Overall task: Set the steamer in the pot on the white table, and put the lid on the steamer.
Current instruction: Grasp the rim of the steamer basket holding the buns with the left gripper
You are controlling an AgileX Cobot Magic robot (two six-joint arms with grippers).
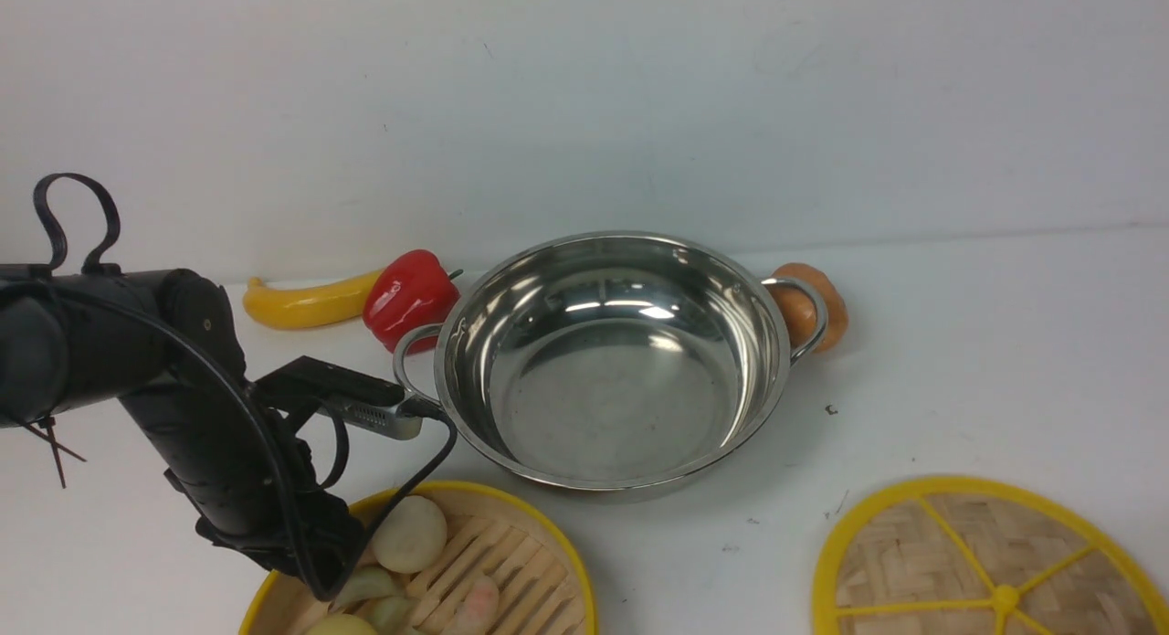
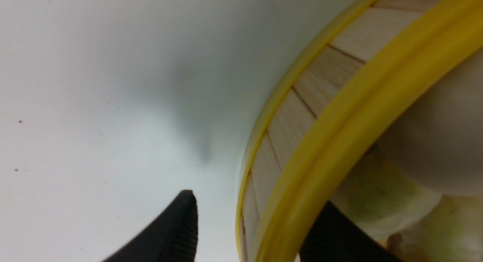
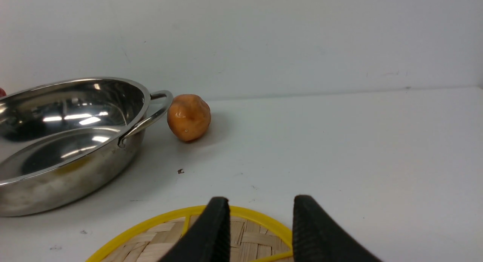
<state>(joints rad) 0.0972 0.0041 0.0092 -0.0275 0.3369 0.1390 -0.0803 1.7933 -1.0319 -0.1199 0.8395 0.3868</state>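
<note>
The left gripper (image 2: 260,201) straddles the wall of the steamer (image 2: 298,118), its jaws released: the outer finger (image 2: 177,232) stands on the table side with bare white showing between it and the slats, and the inner finger (image 2: 339,239) reaches down inside, close under the yellow rim. Nothing is clamped yet. The stretch of wall runs straight between the two fingers, so the coming move looks to turn on closing across that wall, then lifting.

Seen from the front, the steamer (image 1: 511,544) sits on the white table (image 1: 959,361) at about 7 o'clock from the pot (image 1: 612,361), near it but apart, with pale buns (image 1: 409,533) on its slatted floor. The left arm (image 1: 210,434) comes down at roughly the basket's 10 to 11 o'clock edge, though the wrist hides the exact spot there. The basket is round, so no long axis governs the grip. From the steamer the empty pot lies toward 1 o'clock.

The lid (image 1: 986,562) lies flat at about 4 o'clock from the pot, well apart from the steamer. The right gripper (image 3: 260,228) is nearer it, fingers (image 3: 211,232) parted with nothing between them, over the lid's far rim (image 3: 181,216); they do not touch it. A red pepper (image 1: 409,297) and a brown round vegetable (image 1: 808,306) flank the pot's handles at 10 and 2 o'clock.
</note>
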